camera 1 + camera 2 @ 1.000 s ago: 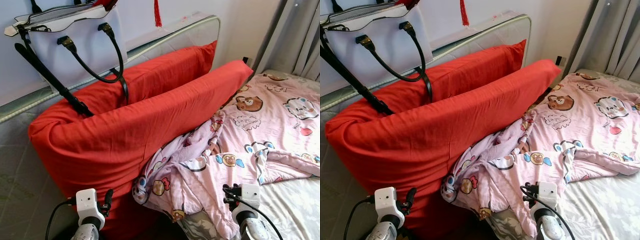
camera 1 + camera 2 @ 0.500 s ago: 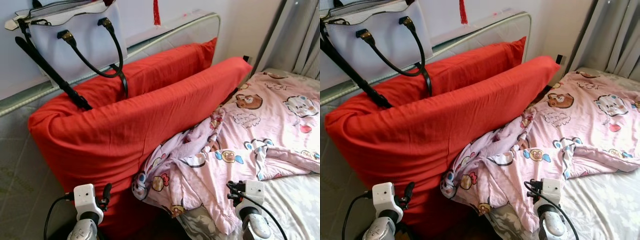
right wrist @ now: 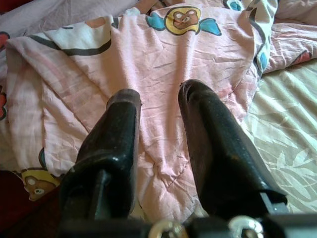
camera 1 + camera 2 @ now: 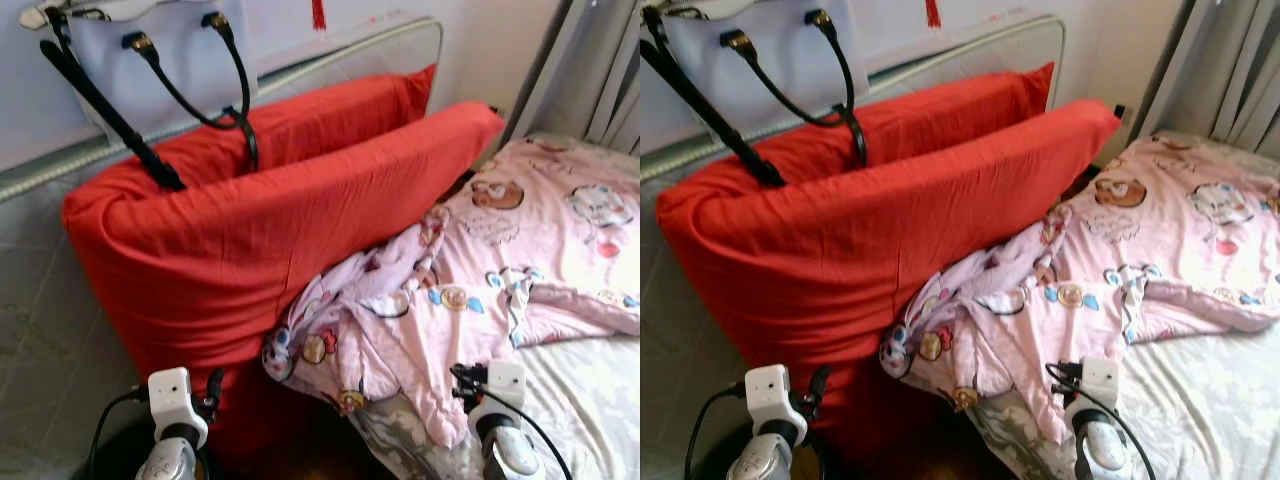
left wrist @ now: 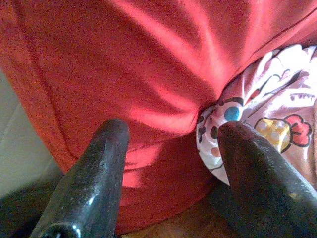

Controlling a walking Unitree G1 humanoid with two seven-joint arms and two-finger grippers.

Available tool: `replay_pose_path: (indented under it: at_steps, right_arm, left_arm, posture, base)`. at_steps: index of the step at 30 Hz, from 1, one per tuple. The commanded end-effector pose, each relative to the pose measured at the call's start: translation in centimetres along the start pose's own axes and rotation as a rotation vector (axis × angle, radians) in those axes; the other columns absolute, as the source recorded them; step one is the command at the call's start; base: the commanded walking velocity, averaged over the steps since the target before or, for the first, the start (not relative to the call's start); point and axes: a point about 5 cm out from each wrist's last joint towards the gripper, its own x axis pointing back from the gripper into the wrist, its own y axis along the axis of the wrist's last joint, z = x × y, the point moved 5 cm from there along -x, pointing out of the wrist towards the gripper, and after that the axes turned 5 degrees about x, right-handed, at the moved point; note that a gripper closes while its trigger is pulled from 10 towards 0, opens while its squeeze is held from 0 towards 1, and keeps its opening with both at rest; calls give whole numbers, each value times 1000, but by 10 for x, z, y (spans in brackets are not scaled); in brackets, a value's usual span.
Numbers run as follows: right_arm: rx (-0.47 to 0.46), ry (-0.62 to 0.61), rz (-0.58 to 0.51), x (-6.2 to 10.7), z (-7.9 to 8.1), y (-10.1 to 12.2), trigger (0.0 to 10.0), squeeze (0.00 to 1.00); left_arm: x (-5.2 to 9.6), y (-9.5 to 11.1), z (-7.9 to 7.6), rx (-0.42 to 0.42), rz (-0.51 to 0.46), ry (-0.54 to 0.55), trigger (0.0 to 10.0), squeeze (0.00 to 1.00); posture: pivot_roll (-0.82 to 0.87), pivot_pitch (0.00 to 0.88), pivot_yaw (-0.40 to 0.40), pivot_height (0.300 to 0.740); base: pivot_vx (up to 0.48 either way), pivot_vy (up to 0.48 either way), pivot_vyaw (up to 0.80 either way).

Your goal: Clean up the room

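Left eye view: both grippers hover with fingers apart, left gripper in front of red pillows and right gripper above a pink quilt point(image 4: 480, 270) on a bed point(image 4: 590, 390).

Daylight comes from the curtain point(image 4: 600, 70) side and falls brightly on the pink quilt point(image 4: 520, 260), washing out its prints, while the floor gap point(image 4: 300, 455) under the red pillows point(image 4: 270, 240) lies in deep shadow. Both head views are soft with motion blur, most at the edges. The wrist views are sharper on fabric, though the near black fingers point(image 5: 94, 183) are out of focus and carry small glints.
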Motion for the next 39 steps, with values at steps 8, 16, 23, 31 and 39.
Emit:
replay_pose_path:
  at_steps: [8,16,23,31,39]
  right_arm:
    - [11,22,15,-3,6,1,10000,0]
    - [4,19,20,-2,7,-1,10000,0]
    - [-1,16,21,-3,7,0,10000,0]
    - [9,15,42,-4,7,-1,10000,0]
    - [12,21,31,-5,9,1,10000,0]
  left_arm:
    - [2,-3,2,8,15,12,10000,0]
    - [2,-4,2,14,16,13,10000,0]
    - [0,-2,-1,15,14,8,10000,0]
    - [-2,-1,-3,15,17,1,10000,0]
    - [-4,-1,-4,14,21,0,10000,0]
  posture:
    - [-73,43,0,650]
    - [-70,47,-1,650]
    - [-70,50,0,650]
    - [-73,50,3,630]
    - [-72,48,2,615]
  base:
    - [0,0,0]
    - [0,0,0]
    - [0,0,0]
    - [0,0,0]
    - [0,0,0]
